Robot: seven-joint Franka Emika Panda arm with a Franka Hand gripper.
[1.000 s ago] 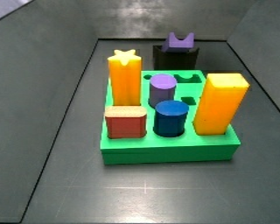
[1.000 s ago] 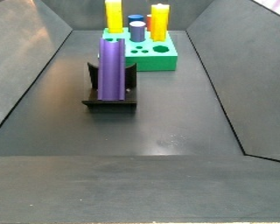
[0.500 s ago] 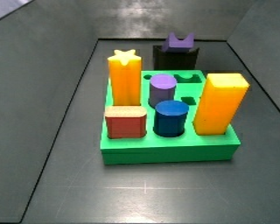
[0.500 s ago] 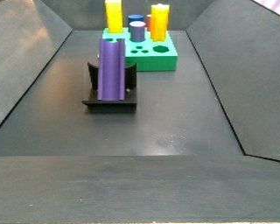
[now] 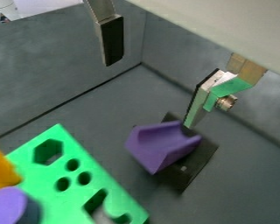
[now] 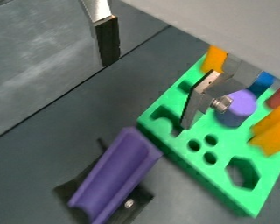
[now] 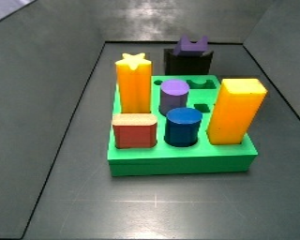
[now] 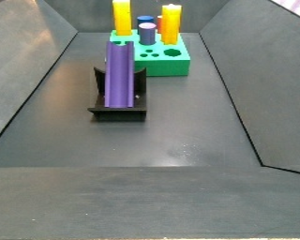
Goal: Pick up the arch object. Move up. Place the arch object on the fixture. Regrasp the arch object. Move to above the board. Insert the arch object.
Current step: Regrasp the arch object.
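Green board [image 7: 178,159]: sitting on the dark floor, carrying a yellow star post [image 7: 134,82], a yellow block [image 7: 236,111], a red block [image 7: 134,132], a blue cylinder [image 7: 182,127] and a purple cylinder [image 7: 175,95]; several holes are showing empty in a wrist view.

Fixture [image 8: 116,105]: standing apart from the board, nearer the camera in a side view.

Purple arch object [image 8: 119,72]: leaning upright against the fixture, touching it, with nothing gripping it (its notched end is facing up in a side view [image 7: 194,45]).

Gripper [image 5: 166,59]: hanging above the fixture, visible only in the wrist views; its two silver fingers [image 6: 105,37] are standing wide apart and holding nothing, well clear of the arch object [image 5: 163,145].

Step in hand: judging by this layout, the arch is already placed on the fixture, and the regrasp is not yet made.

Next move: probably calling for descending over the arch, straddling its sides with the fingers, then closing squarely before lifting towards the board.
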